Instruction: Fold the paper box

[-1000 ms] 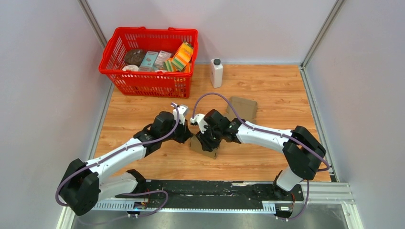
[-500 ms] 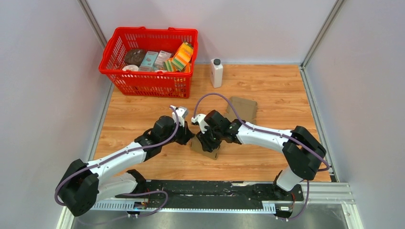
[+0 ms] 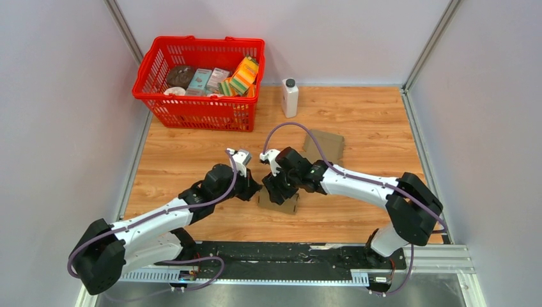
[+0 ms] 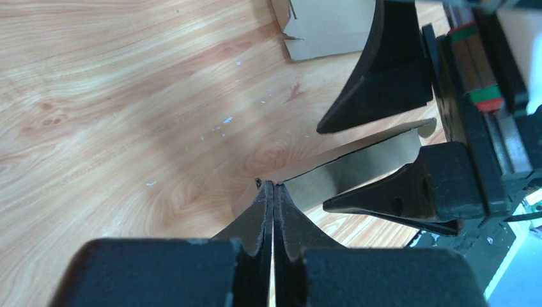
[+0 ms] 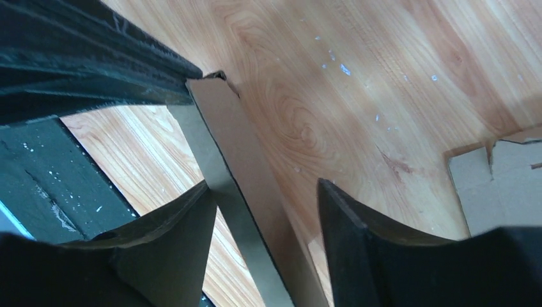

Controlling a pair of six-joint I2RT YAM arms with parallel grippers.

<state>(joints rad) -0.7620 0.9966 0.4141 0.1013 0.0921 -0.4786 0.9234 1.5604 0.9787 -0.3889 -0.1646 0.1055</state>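
Paper box [image 3: 283, 204] mid-way across the wood table [image 3: 364, 121], toward the near edge, caught between both arms' tips. Partly folded, one flap raised.

Left gripper [image 4: 273, 192]: closed tight, fingertips pressed together, tips touching the flap's corner. Card pinched or not, cannot tell.

Right gripper [image 5: 267, 185]: jaws apart, straddling the raised flap. One finger [image 5: 166, 243] against the card, the other clear of it, bare wood showing in the gap.

Versus a second ago, top view:
- Box flatter-looking, slid slightly toward the near edge and to the right.
- Left wrist drawn back toward the base side, forearm lying lower.
- Right wrist nudged a bit right, elbow pushed further out toward the right edge.
- Both tips still meeting at the box.

Unmoved:
- flat cardboard piece [image 3: 326, 146] just behind the right forearm
- white bottle [image 3: 289, 97] standing at the back
- red basket [image 3: 192, 112] with packets at back left
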